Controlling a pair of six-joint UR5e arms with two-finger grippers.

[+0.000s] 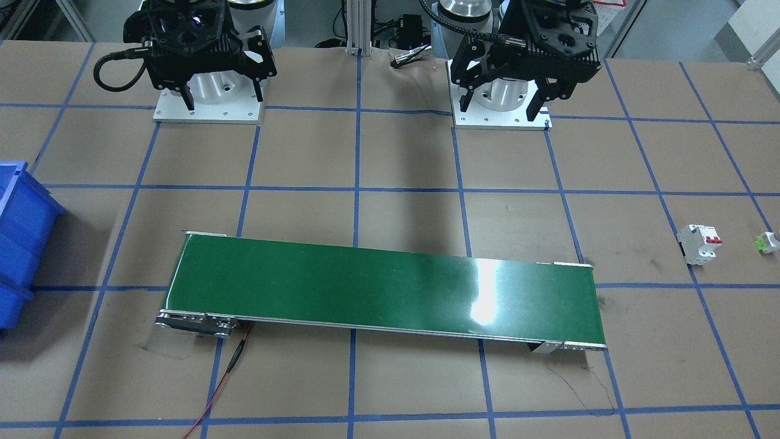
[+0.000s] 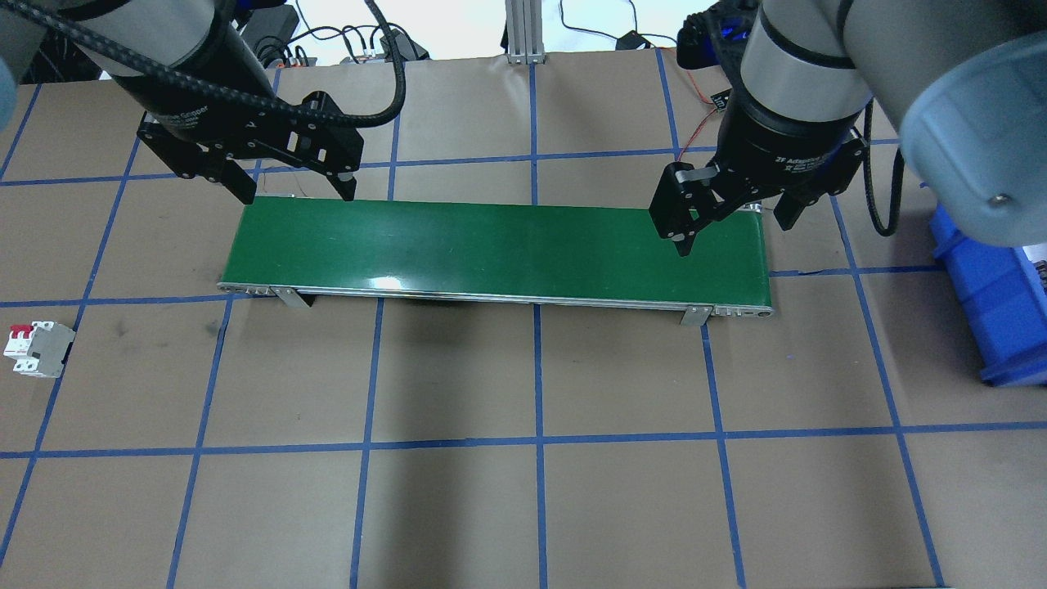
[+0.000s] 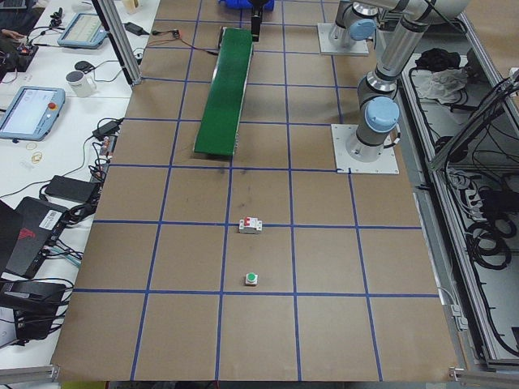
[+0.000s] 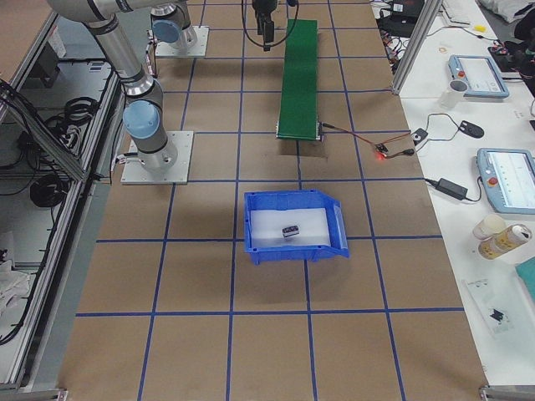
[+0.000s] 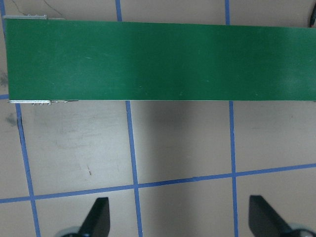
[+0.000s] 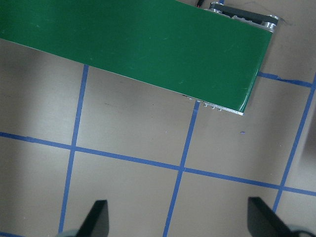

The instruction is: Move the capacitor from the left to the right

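The capacitor (image 4: 291,231), a small dark stub with pale markings, lies inside the blue bin (image 4: 334,219) in the exterior right view; it shows in no other view. My left gripper (image 2: 298,195) is open and empty above the far edge of the green conveyor belt (image 2: 499,245), at its left end. It also shows in the front view (image 1: 501,111) and its wrist view (image 5: 180,219). My right gripper (image 2: 734,233) is open and empty above the belt's right end. It also shows in the front view (image 1: 223,100) and its wrist view (image 6: 178,219).
A white breaker with red switches (image 2: 37,349) lies on the table far left, also seen in the front view (image 1: 701,242). A tiny green-and-white part (image 1: 766,242) lies beyond it. The blue bin (image 2: 998,303) stands at the right edge. A red wire (image 1: 225,378) runs from the belt.
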